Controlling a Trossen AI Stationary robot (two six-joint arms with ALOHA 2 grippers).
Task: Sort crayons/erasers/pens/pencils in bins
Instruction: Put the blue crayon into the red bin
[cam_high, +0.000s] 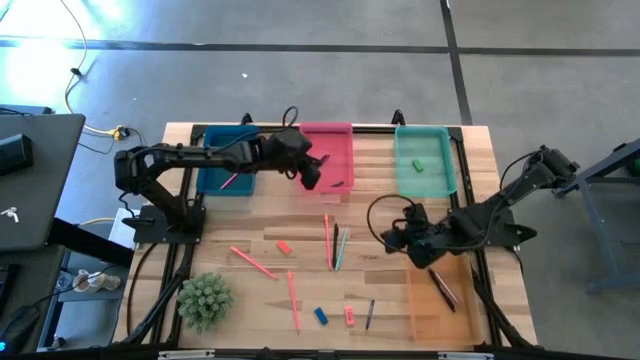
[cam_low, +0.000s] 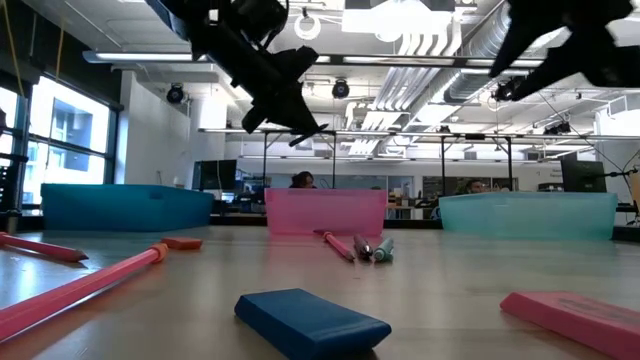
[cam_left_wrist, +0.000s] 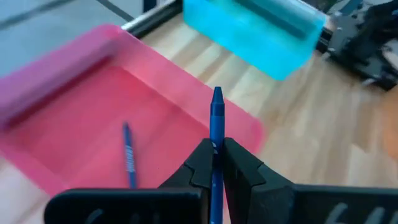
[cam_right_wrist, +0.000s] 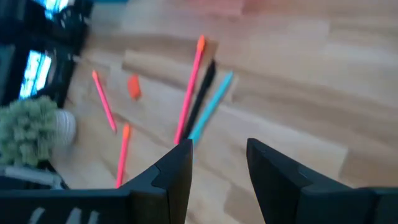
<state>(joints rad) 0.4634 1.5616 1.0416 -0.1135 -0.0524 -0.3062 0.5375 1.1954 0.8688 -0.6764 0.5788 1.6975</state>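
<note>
My left gripper (cam_high: 310, 178) hovers over the near part of the pink bin (cam_high: 335, 135), shut on a blue crayon (cam_left_wrist: 216, 115). A second blue crayon (cam_left_wrist: 129, 155) lies flat in that bin. My right gripper (cam_right_wrist: 217, 163) is open, above the table between the loose sticks and the orange bin (cam_high: 440, 310), touching nothing. Below it lie an orange-pink stick (cam_right_wrist: 189, 93), a black pen (cam_right_wrist: 202, 93) and a teal pen (cam_right_wrist: 211, 106). A blue eraser (cam_high: 320, 315) and two pink-red erasers (cam_high: 349, 316) (cam_high: 283, 246) rest flat on the table. A green eraser (cam_high: 418, 164) sits in the teal bin (cam_high: 445, 160). My left gripper pinches the blue crayon between its two fingers (cam_left_wrist: 239, 168), the fingers lying along its length. The crayon's pointed end (cam_left_wrist: 216, 93) sticks out ahead of the fingertips. The crayon is lifted clear above the pink bin's floor.
The dark blue bin (cam_high: 215, 175) holds a pink stick. Dark pens lie in the orange bin. More pink sticks (cam_high: 254, 262) (cam_high: 293, 300) and a dark pen (cam_high: 369, 314) lie on the wood. A small green plant (cam_high: 205, 300) stands at the near left corner.
</note>
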